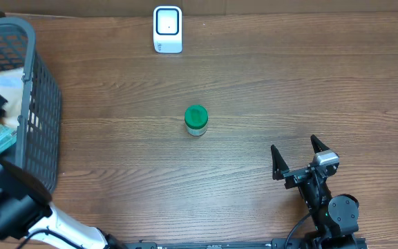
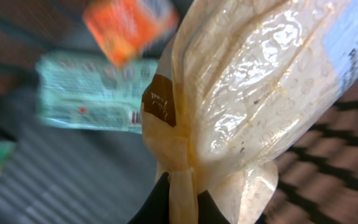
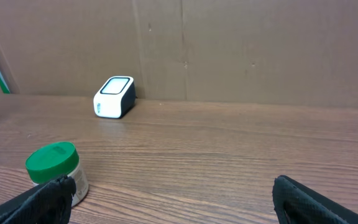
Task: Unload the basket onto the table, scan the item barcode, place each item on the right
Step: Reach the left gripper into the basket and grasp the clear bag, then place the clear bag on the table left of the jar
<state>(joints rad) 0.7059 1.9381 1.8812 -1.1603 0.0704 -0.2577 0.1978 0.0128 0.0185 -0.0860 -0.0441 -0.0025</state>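
Note:
In the left wrist view my left gripper [image 2: 182, 190] is shut on the crimped bottom seam of a cream, glossy plastic bag [image 2: 247, 81] with a brown label [image 2: 159, 102]. The bag fills most of that view and hangs over the inside of the grey basket [image 1: 43, 104]. The white barcode scanner [image 1: 167, 29] stands at the table's far edge, also seen in the right wrist view as the white scanner [image 3: 114, 96]. My right gripper [image 1: 297, 155] hovers over the front right of the table, open and holding nothing, fingers spread wide [image 3: 173, 199].
A small jar with a green lid [image 1: 196, 120] stands mid-table, left of the right gripper's fingers [image 3: 55, 171]. Inside the basket lie a blurred orange packet [image 2: 129, 25] and a teal packet [image 2: 92, 93] with a barcode. A cardboard wall backs the table.

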